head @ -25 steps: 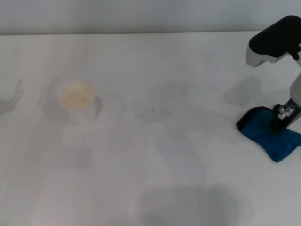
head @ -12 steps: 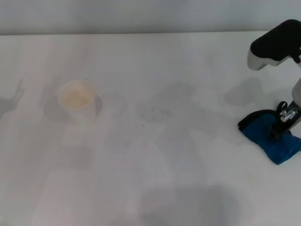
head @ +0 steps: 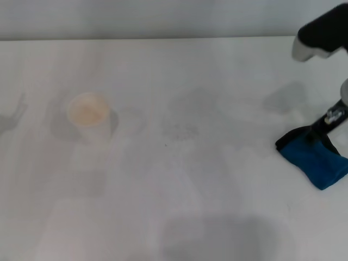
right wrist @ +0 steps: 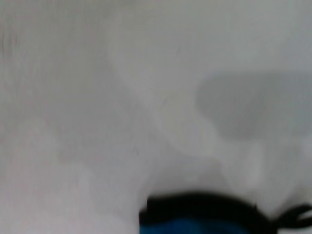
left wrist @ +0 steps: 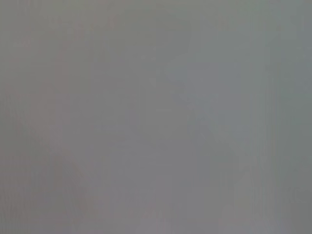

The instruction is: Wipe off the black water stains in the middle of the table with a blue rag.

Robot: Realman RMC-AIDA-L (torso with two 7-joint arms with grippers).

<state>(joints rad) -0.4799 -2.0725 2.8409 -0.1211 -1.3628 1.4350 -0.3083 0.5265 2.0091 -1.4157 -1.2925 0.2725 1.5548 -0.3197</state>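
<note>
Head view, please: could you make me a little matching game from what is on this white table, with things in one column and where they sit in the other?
Things:
1. blue rag
2. cup
3. right gripper
4. faint grey marks

Places:
A. left part of the table
B. near the middle of the table
C. right edge of the table, lying flat
D. just above the rag's far edge

Pairs: 1-C, 2-A, 3-D, 4-B
</note>
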